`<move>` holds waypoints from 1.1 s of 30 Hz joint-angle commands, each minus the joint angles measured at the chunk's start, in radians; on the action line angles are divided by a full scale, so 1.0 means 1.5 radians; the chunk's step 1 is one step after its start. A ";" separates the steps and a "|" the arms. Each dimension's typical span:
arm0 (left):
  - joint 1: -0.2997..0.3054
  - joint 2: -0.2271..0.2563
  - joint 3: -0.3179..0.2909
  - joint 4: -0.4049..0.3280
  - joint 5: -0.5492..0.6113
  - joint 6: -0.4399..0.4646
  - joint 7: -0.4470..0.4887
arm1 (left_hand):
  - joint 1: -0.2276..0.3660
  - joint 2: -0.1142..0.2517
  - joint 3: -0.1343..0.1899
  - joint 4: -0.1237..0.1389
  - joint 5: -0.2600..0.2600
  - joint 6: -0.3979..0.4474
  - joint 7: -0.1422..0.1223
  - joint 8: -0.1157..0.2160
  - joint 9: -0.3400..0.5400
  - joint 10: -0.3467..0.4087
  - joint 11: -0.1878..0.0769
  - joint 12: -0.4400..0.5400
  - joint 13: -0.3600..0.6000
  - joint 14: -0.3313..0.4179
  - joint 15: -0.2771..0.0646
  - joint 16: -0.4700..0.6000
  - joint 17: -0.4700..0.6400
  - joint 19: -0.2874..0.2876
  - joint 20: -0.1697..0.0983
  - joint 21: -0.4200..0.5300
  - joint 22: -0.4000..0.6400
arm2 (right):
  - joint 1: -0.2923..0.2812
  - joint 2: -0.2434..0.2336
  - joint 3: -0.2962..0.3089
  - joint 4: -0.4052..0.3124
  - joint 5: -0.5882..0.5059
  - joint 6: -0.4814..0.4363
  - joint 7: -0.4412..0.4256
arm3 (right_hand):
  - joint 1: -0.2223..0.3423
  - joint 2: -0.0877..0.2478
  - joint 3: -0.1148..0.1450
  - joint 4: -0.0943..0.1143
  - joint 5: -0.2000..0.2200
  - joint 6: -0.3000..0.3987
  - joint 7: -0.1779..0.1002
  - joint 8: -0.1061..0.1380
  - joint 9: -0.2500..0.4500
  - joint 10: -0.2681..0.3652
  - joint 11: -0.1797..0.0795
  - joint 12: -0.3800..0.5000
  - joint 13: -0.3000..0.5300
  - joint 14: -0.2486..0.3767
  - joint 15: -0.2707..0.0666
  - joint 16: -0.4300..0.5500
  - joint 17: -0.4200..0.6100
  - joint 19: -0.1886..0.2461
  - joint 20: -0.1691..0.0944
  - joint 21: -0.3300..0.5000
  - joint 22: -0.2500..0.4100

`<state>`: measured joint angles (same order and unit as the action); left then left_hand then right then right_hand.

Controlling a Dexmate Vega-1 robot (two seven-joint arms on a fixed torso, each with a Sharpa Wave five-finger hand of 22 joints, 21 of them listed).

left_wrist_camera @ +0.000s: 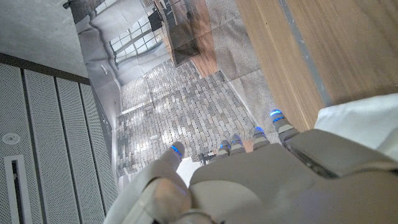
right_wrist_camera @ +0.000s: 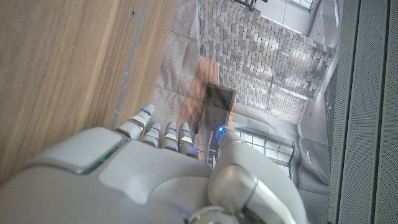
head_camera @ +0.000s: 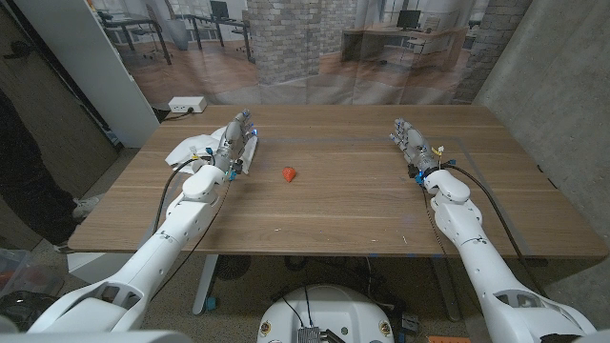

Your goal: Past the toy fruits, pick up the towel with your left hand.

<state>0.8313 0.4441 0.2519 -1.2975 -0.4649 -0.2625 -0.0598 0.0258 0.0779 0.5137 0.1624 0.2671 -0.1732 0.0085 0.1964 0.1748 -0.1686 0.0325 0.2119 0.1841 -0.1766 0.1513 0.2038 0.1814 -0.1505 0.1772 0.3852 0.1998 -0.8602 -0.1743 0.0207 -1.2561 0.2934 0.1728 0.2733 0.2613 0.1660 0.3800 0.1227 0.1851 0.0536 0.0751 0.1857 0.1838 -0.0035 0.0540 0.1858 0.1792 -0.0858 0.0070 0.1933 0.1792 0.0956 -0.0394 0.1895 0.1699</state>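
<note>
Counter (head_camera: 362,205): wooden, its near edge closest to the camera.
Toy fruit (head_camera: 290,174): small, red, alone mid-counter.
Left hand (head_camera: 238,143): fingers (head_camera: 246,118) straight and together, holding nothing, beside the towel.
Towel (head_camera: 193,149): white, at the counter's far left, touching the left hand.
Handling: likely light, soft, limp; best pinched at a raised fold.
Right hand (head_camera: 412,143): fingers extended, empty, well apart.

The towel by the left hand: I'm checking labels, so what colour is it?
White; the towel shows best in the head view, beside the left hand.
</note>
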 commanded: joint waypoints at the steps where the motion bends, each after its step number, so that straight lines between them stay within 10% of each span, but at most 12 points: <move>1: -0.002 0.012 -0.010 -0.013 0.027 0.004 0.006 | 0.010 0.042 0.002 -0.008 -0.003 0.001 -0.004 0.003 0.001 -0.026 0.007 0.007 0.001 -0.028 0.007 0.002 0.000 0.000 0.008 0.002 0.002 | 0.003 0.018 0.018 0.005 -0.017 0.000 0.013 | 0.003 0.008 0.005 -0.002 0.004 0.002 0.005 0.004 0.003 0.002 0.005 0.005 0.004 -0.002 0.001 0.002 0.003 0.007 -0.006 0.004 0.002; 33: -0.010 0.075 -0.022 -0.054 0.108 0.030 0.018 | 0.031 0.039 0.012 -0.025 -0.014 0.007 -0.006 -0.002 0.002 -0.021 0.014 0.004 0.002 -0.025 0.010 -0.005 0.000 0.003 0.011 0.001 0.002 | 0.016 0.032 0.024 0.028 -0.029 0.011 0.016 | 0.004 0.007 0.005 -0.005 0.004 0.003 0.006 0.004 0.003 0.003 0.006 0.005 0.004 -0.001 0.002 0.001 0.002 0.007 -0.005 0.004 0.002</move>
<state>0.8259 0.5245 0.2226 -1.3620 -0.3509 -0.2291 -0.0414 0.0644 0.0927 0.5280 0.1321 0.2475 -0.1661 0.0016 0.1963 0.1746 -0.1740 0.0484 0.2186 0.1838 -0.1705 0.1573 0.1988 0.1816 -0.1449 0.1826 0.3852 0.2000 -0.8470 -0.1334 0.0548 -1.2328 0.2548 0.1792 0.2957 0.2612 0.1660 0.3838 0.1189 0.1850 0.0536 0.0751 0.1856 0.1836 -0.0017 0.0556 0.1858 0.1790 -0.0858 0.0070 0.1933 0.1791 0.0956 -0.0394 0.1895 0.1698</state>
